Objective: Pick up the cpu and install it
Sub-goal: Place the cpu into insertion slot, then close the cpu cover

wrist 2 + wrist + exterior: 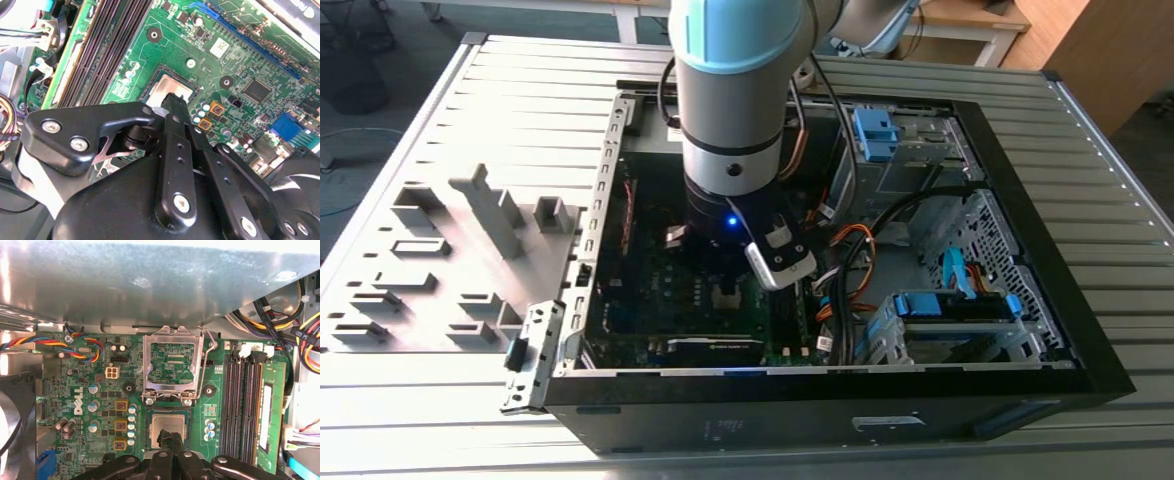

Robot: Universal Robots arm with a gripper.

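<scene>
The cpu point(168, 424) is a small silver-grey square lying flat in the dark socket on the green motherboard point(90, 385); it also shows as a pale square point(170, 89) in the second wrist view. My gripper point(170, 439) hangs straight over the cpu's near edge, its two black fingers drawn together, tips at or just above the metal top point(175, 102). Nothing shows between the fingers. The socket's metal lid point(172, 362) stands flipped open beside the cpu. In the exterior view my arm reaches down into the open computer case, with the gripper point(727, 297) low over the board.
Long memory slots with a green stick point(270, 410) run close beside the socket. Coloured cables point(82, 347) and the case's metal wall point(150, 285) lie beyond the lid. A black fan point(300, 175) sits near the gripper. A drive cage point(907, 160) and wiring fill the case's right in the exterior view.
</scene>
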